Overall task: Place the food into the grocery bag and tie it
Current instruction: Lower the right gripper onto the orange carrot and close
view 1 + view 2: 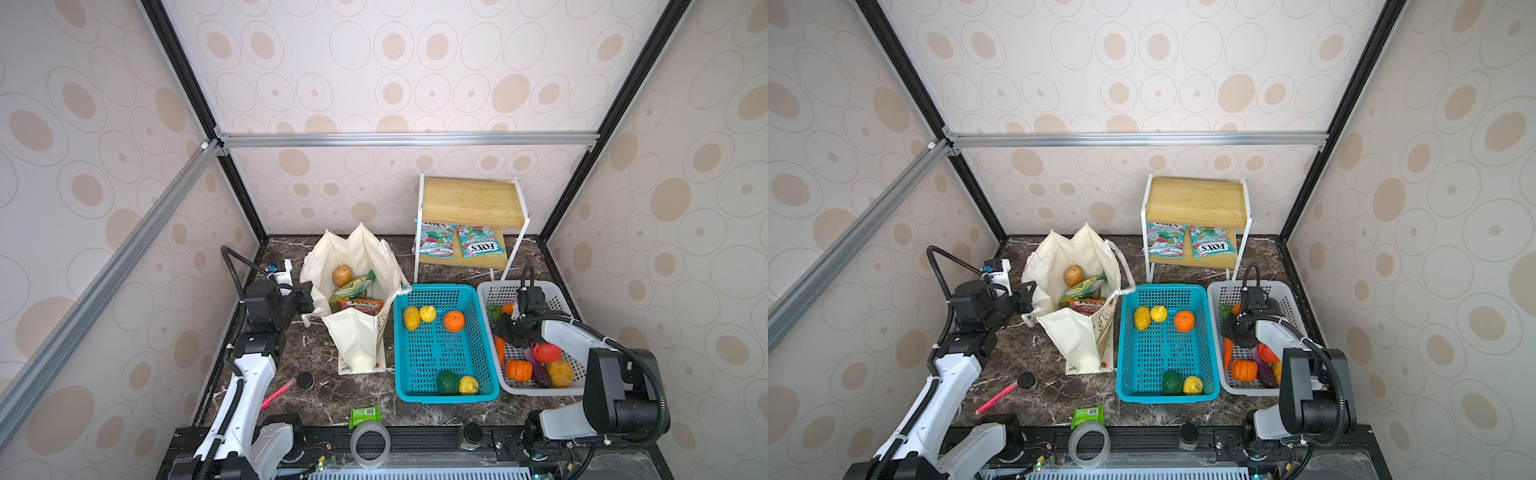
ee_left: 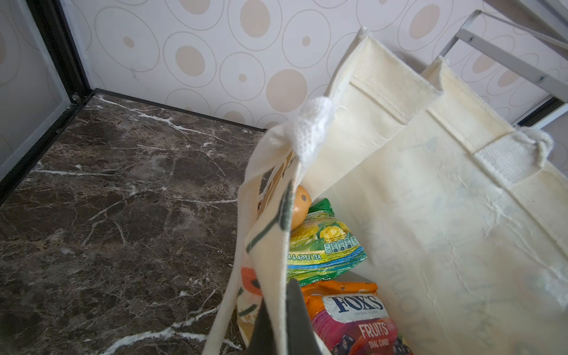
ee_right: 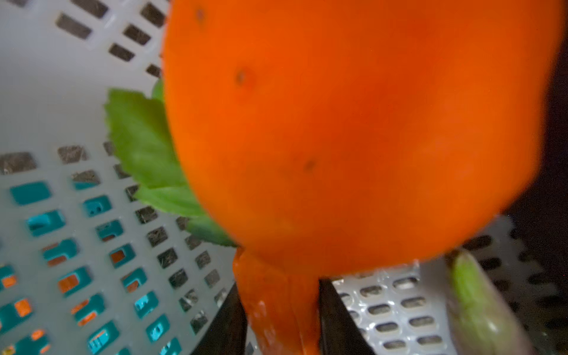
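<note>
1. Grocery bag (image 1: 357,336) stood open-mouthed on the dark marble table (image 1: 291,353); it sat between the left arm and the blue basket (image 1: 432,289), just beside that basket.
2. Inside it lay a brown potato (image 1: 341,275), a green packet (image 1: 355,286) and an orange packet (image 1: 362,306) (the left wrist view showed "FOXS FRUITS" on its label).
3. The left gripper (image 2: 278,316) was pressed together on the bag's wall; one dark finger sat inside the bag and one outside, with the cloth pinched between them.
4. The right gripper (image 3: 278,310) was down in the white basket (image 1: 490,291), well apart from the bag; its fingers pinched the narrow end of an orange toy (image 3: 338,138) with green leaves; the blur hid which vegetable it was.
5. A yellow lemon (image 1: 427,313) lay in the blue basket; other toy pieces lay in both baskets, outside the bag.
</note>
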Robot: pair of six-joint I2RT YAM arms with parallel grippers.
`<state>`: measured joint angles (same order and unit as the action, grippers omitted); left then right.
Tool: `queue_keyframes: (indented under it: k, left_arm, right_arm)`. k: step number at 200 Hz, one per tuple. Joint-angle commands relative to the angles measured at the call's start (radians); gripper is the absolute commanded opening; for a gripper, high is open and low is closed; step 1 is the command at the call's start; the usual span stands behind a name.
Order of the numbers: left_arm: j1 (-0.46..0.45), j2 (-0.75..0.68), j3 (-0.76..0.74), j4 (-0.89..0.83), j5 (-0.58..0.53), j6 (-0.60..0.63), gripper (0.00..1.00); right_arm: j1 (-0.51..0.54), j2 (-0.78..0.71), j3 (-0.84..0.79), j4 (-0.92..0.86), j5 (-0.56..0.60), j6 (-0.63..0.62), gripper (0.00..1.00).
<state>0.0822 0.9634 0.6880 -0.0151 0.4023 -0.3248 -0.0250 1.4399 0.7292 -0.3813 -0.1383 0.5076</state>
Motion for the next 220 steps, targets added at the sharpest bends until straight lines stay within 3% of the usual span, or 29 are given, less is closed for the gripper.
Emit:
queue_keyframes:
  k: [1,82,164,220]
  left_arm:
    - [-0.005,0.004,0.01,0.002,0.002,0.021,0.0]
    - [-0.005,0.001,0.012,0.001,0.0,0.023,0.0]
    - [-0.004,0.0,0.011,0.003,0.001,0.022,0.0]
    - [-0.004,0.001,0.011,0.003,0.004,0.021,0.0]
  right_arm:
    - [-0.005,-0.001,-0.004,-0.051,0.042,0.02,0.32]
    - [0.0,-0.205,0.041,-0.142,0.028,0.005,0.29]
    - [0.002,-0.317,0.163,-0.261,0.125,-0.02,0.29]
    - [0.048,-0.405,0.275,-0.329,0.088,-0.015,0.29]
